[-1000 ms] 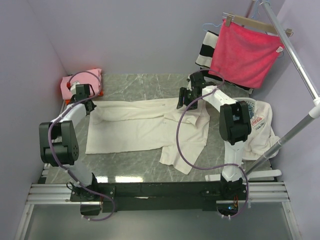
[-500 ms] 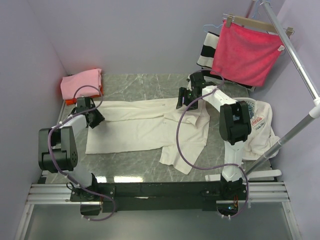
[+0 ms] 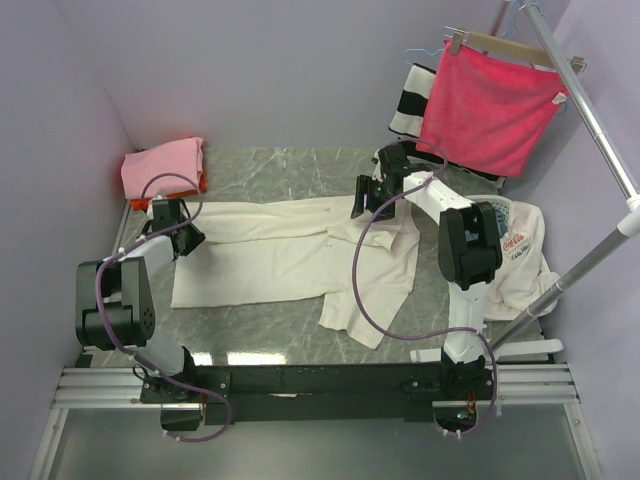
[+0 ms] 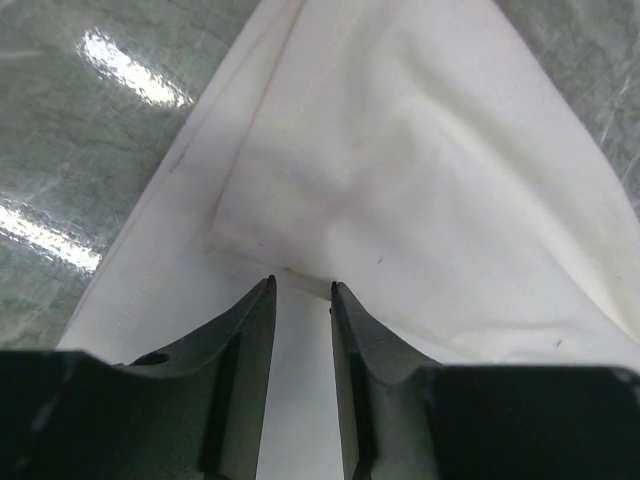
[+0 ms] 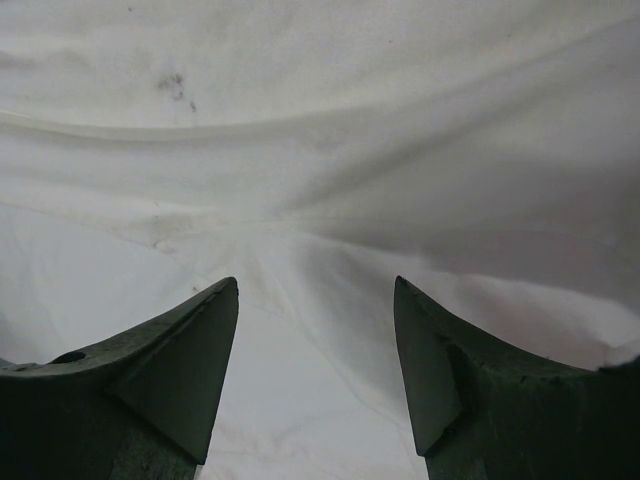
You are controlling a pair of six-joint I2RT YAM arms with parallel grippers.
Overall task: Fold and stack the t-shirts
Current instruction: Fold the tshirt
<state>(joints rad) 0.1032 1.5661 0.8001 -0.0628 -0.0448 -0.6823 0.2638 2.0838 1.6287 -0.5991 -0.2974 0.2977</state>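
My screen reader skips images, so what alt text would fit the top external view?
A cream t-shirt lies stretched across a grey marbled table, the left gripper at its left end, the right gripper near its right end. A pink folded shirt sits at far left; a red cloth hangs at far right.

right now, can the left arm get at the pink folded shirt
Probably yes: the left tool hovers over the cream shirt just in front of the pink shirt, with nothing between.

The cream t-shirt [image 3: 270,250] is soft matt cotton, lightly creased — the grey marbled bench [image 4: 90,100] beneath it is smooth and glossy, mirroring lights. The right claw [image 5: 315,282] looks matt black plastic; the hanger [image 3: 505,45] — bare wood.
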